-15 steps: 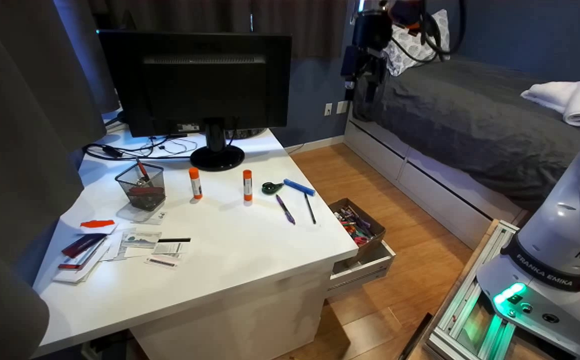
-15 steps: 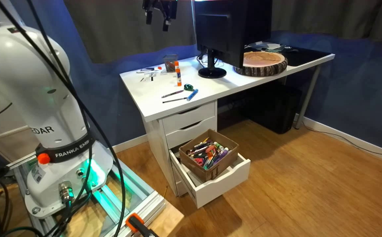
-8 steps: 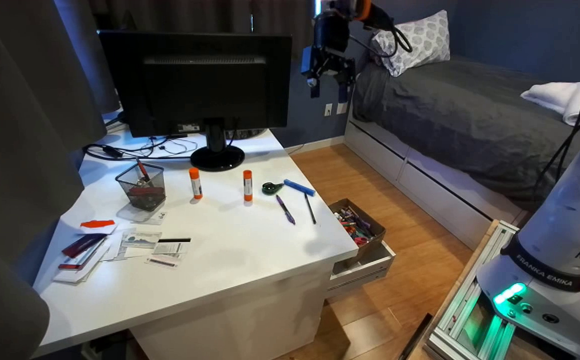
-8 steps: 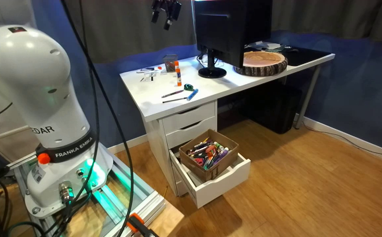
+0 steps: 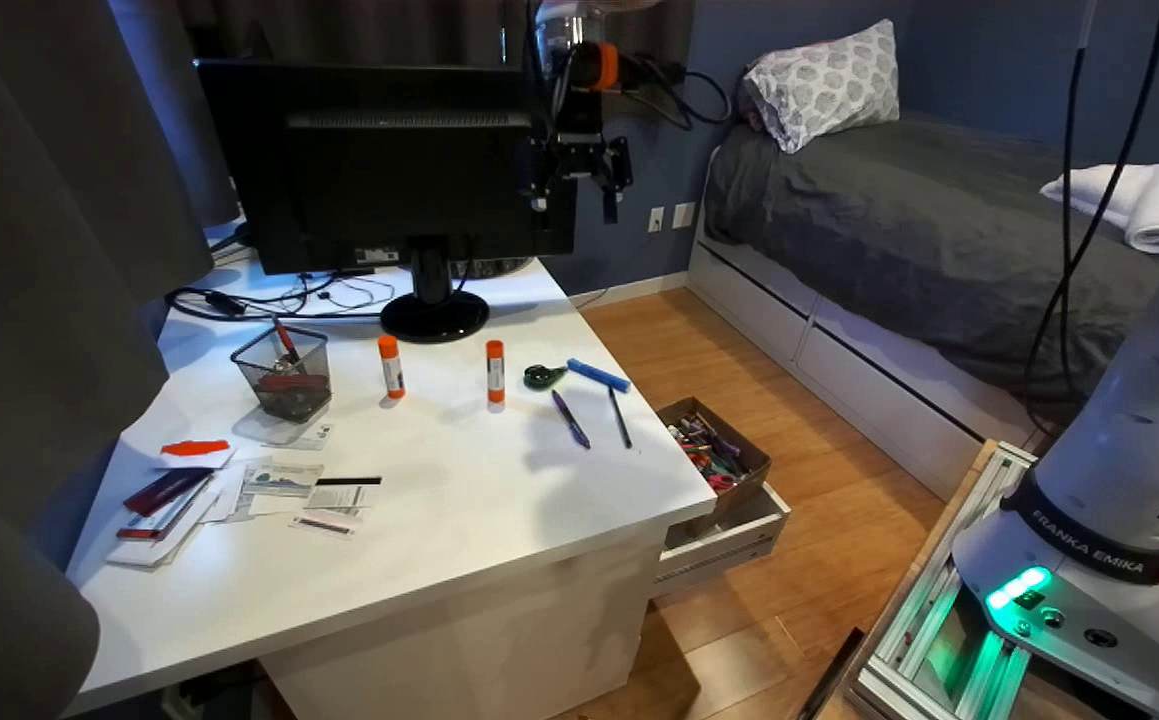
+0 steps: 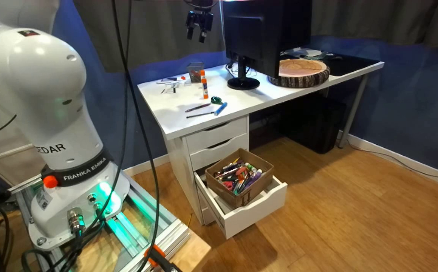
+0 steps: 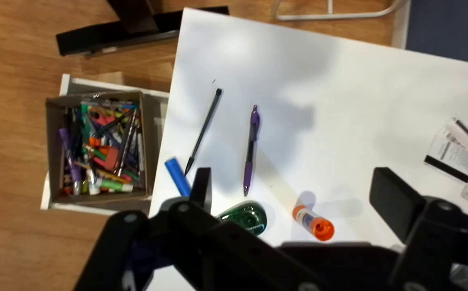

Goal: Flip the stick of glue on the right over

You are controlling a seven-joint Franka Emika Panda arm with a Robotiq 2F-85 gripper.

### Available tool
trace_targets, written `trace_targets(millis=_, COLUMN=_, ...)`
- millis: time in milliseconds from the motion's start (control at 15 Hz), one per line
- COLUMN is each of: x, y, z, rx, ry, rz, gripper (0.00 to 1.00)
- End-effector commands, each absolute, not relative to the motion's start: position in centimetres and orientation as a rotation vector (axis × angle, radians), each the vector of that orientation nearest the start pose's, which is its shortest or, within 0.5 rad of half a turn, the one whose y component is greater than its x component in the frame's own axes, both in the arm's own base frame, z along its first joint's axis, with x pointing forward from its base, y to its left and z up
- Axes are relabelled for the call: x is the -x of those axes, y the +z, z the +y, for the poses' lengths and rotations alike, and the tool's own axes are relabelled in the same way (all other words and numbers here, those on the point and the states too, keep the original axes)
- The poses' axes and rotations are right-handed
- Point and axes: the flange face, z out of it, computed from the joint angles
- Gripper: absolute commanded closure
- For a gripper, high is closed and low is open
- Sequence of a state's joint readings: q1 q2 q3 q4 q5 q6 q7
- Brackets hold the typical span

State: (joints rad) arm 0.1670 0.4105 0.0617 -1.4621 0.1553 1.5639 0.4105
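Two glue sticks stand upright on the white desk. The right glue stick (image 5: 495, 372) is white with orange ends, and the left glue stick (image 5: 391, 367) stands near the mesh cup. In an exterior view the right stick (image 6: 205, 90) stands in front of the left one (image 6: 202, 73) and partly hides it. In the wrist view the right stick (image 7: 307, 219) shows between the fingers, its open orange end facing the camera; the left stick is not clearly visible. My gripper (image 5: 575, 205) is open and empty, high above the desk; it also shows in the other views (image 6: 196, 37) (image 7: 292, 190).
A green tape dispenser (image 5: 543, 376), blue marker (image 5: 598, 375), purple pen (image 5: 571, 419) and black pen (image 5: 620, 416) lie right of the sticks. The monitor (image 5: 389, 170) stands behind. Mesh cup (image 5: 284, 375) and cards (image 5: 339, 495) are left. An open drawer holds a box (image 6: 258, 185).
My open gripper has moved from beyond the desk's right side to the left, toward the sticks, and turned more upright. The glue sticks and other desk items have not moved.
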Motion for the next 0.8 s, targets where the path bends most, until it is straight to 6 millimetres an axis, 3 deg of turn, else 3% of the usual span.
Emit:
trace_targets(millis=0, x=-64.4, y=40.3, z=18.8, rx=3.160, ry=0.416, rz=0.171, gripper=0.00)
trace_targets(millis=67, x=-64.6, y=39.8, z=19.4, rx=3.178, ry=0.391, rz=0.118, gripper=0.00)
trace_targets(millis=133, x=-63.7, y=40.3, z=18.4, rx=3.131, ry=0.448, rz=0.198, gripper=0.00)
trace_targets(millis=267, x=-63.9, y=39.1, z=19.5, rx=3.160, ry=0.431, rz=0.154, gripper=0.00)
trace_targets(millis=467, x=-64.4, y=38.8, z=19.3, rx=3.192, ry=0.404, rz=0.190, gripper=0.00)
trace_targets(millis=733, x=-66.1, y=33.8, z=20.0, rx=3.207, ry=0.307, rz=0.207, gripper=0.00)
